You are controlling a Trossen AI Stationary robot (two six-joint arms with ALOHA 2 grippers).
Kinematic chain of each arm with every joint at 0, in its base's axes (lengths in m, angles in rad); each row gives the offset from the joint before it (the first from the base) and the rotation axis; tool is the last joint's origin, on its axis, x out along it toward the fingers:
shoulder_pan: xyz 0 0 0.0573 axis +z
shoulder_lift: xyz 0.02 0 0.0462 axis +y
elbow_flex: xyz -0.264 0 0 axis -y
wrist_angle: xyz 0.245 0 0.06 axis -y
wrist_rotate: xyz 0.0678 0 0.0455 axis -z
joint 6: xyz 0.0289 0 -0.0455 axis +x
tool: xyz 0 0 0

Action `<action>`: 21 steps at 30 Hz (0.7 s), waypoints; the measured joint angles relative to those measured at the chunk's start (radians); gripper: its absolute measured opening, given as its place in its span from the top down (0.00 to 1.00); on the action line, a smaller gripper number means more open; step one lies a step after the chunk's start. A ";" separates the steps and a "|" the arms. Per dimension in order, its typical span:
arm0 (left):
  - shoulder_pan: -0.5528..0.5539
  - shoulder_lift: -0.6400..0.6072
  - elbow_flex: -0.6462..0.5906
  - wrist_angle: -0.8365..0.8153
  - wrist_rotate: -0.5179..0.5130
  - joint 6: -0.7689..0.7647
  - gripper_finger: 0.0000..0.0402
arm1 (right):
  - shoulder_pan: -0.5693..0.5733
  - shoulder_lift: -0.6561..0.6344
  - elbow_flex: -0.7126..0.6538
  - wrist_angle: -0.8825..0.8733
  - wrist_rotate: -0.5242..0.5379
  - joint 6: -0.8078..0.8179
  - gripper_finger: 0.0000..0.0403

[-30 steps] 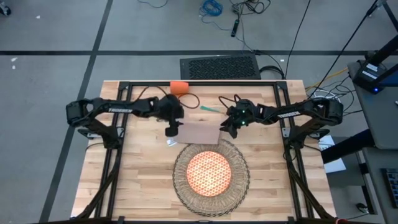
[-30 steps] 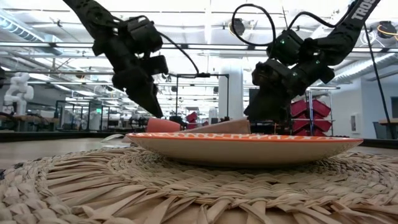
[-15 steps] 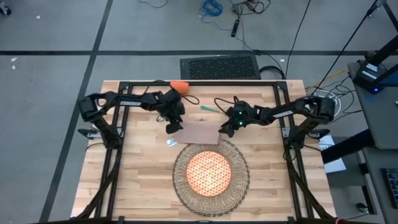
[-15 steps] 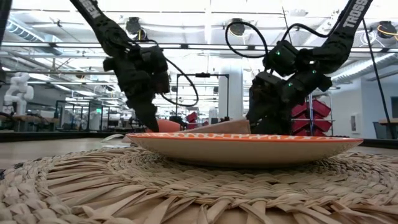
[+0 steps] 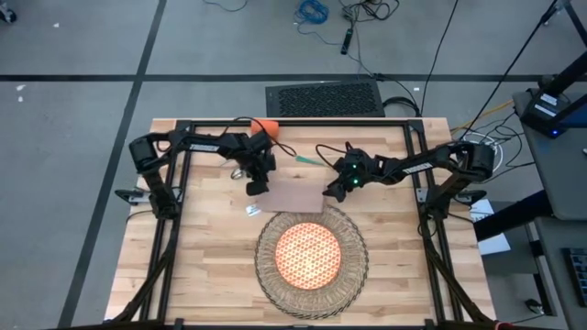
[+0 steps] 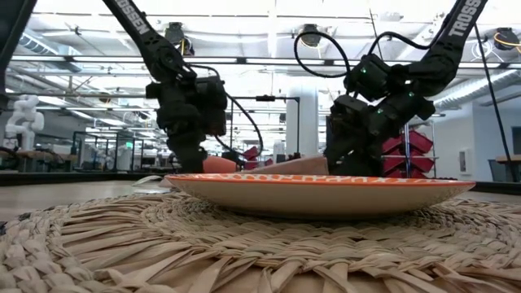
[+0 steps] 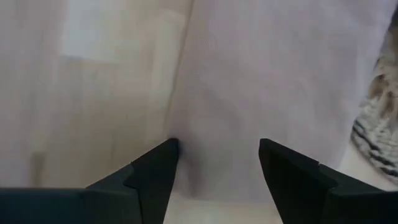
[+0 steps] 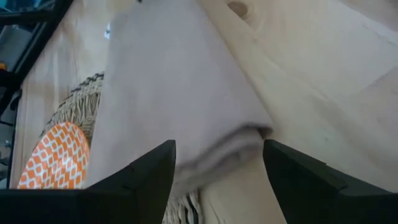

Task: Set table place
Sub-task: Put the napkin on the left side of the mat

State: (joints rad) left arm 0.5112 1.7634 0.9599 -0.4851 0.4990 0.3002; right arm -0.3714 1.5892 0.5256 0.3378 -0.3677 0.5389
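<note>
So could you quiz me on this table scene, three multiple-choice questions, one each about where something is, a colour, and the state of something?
1. Where does the plate sit?
A. on the placemat
B. on the napkin
C. on the bare table

2. What colour is the cup?
A. green
B. orange
C. blue

3. How are the left hand's fingers?
A. shut on the cup
B. shut on a fork
C. open at the napkin's edge

Answers: 1 A, the woven mat rings the plate all round. 2 B, it shows orange at the table's far edge. 3 C, the left wrist view shows a gap between them over the cloth.
</note>
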 joint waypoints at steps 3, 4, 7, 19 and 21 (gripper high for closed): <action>0.000 0.049 0.015 0.007 0.057 0.011 0.46 | 0.003 0.034 0.000 0.057 0.001 0.023 0.43; 0.001 0.066 0.019 0.008 0.069 0.018 0.46 | 0.007 0.052 0.006 0.078 0.000 0.026 0.43; -0.005 0.099 0.033 0.005 0.127 0.031 0.46 | 0.025 0.124 0.055 0.078 -0.018 0.022 0.43; -0.057 0.105 0.066 -0.123 0.098 0.215 0.96 | 0.069 0.264 0.250 -0.027 -0.011 -0.246 0.96; -0.062 0.104 0.066 -0.135 0.081 0.223 0.98 | 0.073 0.242 0.250 -0.050 0.006 -0.272 0.97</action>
State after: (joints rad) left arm 0.4489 1.8671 1.0264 -0.6199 0.5798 0.5233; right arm -0.2988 1.8311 0.7758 0.2882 -0.3621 0.2670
